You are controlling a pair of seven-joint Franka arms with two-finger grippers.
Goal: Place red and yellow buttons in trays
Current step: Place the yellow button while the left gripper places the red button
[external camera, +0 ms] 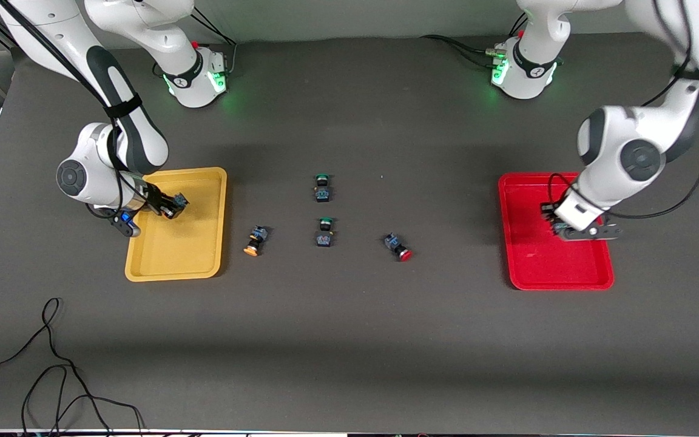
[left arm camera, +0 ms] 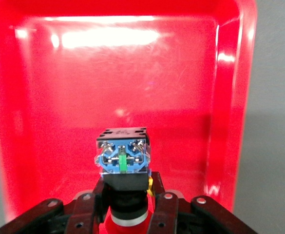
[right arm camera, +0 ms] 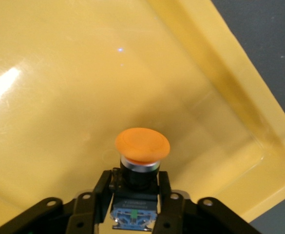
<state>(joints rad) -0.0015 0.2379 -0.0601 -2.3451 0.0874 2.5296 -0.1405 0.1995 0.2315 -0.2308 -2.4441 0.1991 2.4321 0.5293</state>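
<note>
1. The drop-off step is on. The left gripper (external camera: 559, 230) hangs over the red tray (external camera: 531, 267), jaws pinching a red button (left arm camera: 123, 158).
2. The right gripper (external camera: 170, 206) hangs over the yellow tray (external camera: 204, 255), jaws pinching a yellow button (right arm camera: 142, 146).
3. Next, I think, both must let go.
4. One more red button (external camera: 399, 247) and one more yellow button (external camera: 255, 240) lie mid-counter, beside two green buttons (external camera: 323, 232).
5. Both arms bend down, wrists tipped.

Two trays sat on the table (external camera: 349, 340). Right claw (external camera: 170, 205) over the right-end tray (external camera: 204, 255), gripping one switch (right arm camera: 142, 146); left claw (external camera: 554, 223) over the left-end tray (external camera: 525, 267), gripping another switch (left arm camera: 123, 156). Between the trays, the farther middle switch (external camera: 322, 188), the nearer middle switch (external camera: 324, 232), and beside that a right-side switch (external camera: 255, 240) and a left-side switch (external camera: 398, 247).
</note>
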